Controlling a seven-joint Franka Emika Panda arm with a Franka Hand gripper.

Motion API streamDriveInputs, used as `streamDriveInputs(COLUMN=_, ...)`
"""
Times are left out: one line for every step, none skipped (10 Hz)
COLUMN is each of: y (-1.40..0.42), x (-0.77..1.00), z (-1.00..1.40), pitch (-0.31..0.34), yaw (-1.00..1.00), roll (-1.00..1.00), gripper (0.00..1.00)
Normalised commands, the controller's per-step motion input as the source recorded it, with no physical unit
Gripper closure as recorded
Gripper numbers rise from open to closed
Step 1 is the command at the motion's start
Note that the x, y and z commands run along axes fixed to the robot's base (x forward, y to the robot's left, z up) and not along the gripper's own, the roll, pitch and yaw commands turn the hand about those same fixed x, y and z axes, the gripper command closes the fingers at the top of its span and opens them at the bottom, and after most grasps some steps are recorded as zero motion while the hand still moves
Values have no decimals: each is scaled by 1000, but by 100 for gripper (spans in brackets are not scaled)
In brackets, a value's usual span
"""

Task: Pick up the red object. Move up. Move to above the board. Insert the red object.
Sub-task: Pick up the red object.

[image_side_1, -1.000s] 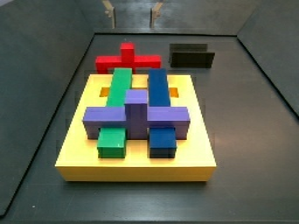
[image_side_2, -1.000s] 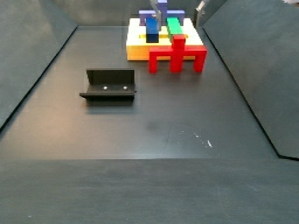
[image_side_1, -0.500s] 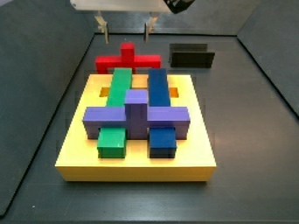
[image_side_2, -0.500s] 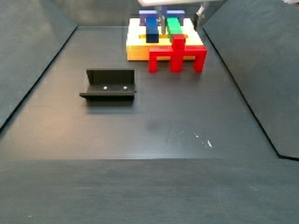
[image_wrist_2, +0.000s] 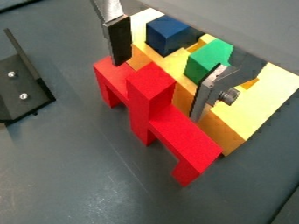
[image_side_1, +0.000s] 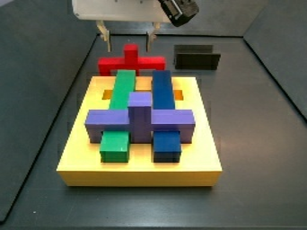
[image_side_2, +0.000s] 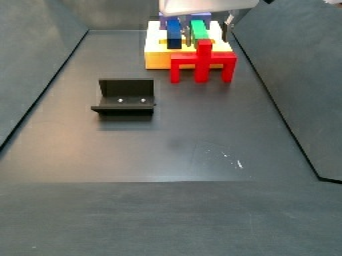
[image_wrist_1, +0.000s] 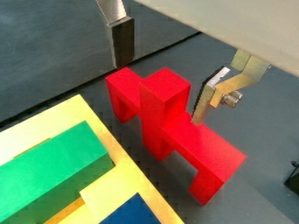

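At the far end of the floor, just behind the big flat yellow board, our gripper has come down lower over the bright red blocky piece. Its fingers stand wide open on either side, holding nothing, so we are nearly ready to grab.

Dark grey floor and the three things resting on it.

The board, a yellow slab, lies flat on the floor and serves as landmark. The red object stands on the floor just beside one short end of the board, seen in both side views and both wrist views. The fixture, a dark bracket on its base plate, stands apart from the board, beyond that same end. The hand hangs above the red object, fingers spread either side of its stem.
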Motion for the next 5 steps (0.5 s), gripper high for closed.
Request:
streamDriveInputs(y=0, x=0, z=-157, pitch=0, yaw=0, roll=94, gripper=0)
streamDriveInputs(y=0, x=29, z=-186, pitch=0, yaw=0, roll=30, gripper=0)
streamDriveInputs(y=0, x=34, z=-114, pitch=0, yaw=-20, roll=0, gripper=0)
streamDriveInputs(y=31, x=0, z=-3, pitch=21, yaw=-83, roll=1, gripper=0)
streamDriveInputs(y=6, x=0, z=0, pitch=37, yaw=-80, roll=20, gripper=0)
